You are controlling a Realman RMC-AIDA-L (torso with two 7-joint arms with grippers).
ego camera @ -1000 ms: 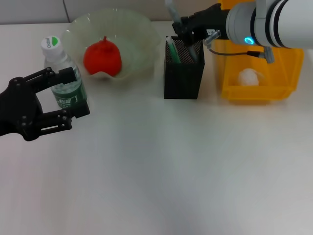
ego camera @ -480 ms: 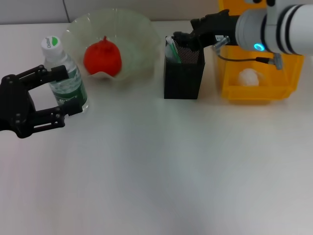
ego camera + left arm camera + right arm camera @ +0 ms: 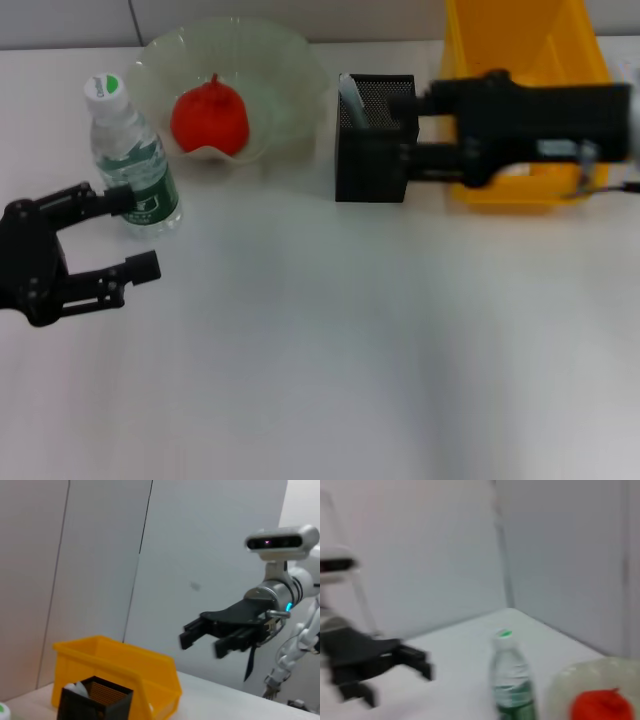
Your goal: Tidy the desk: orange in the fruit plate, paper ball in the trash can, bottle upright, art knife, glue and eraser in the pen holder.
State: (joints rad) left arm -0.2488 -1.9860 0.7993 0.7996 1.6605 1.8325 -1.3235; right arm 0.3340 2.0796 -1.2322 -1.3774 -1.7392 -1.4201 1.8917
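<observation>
- Hovering spread and empty, your left gripper (image 3: 125, 232) sits just beside the upright bottle (image 3: 129, 157), not gripping it.
- Your right gripper (image 3: 402, 132) is also spread, in the air clear of the pen holder (image 3: 370, 160), with the trash can (image 3: 520, 45) behind.
- You'll find the orange (image 3: 209, 117) in the fruit plate (image 3: 280, 60).

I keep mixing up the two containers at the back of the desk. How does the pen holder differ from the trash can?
The pen holder is black wire mesh, narrow and square; the trash can is solid bright yellow plastic, wider and rectangular. The pen holder stands left of the trash can, nearer the fruit plate. Both stand upright and open-topped on the desk.
</observation>
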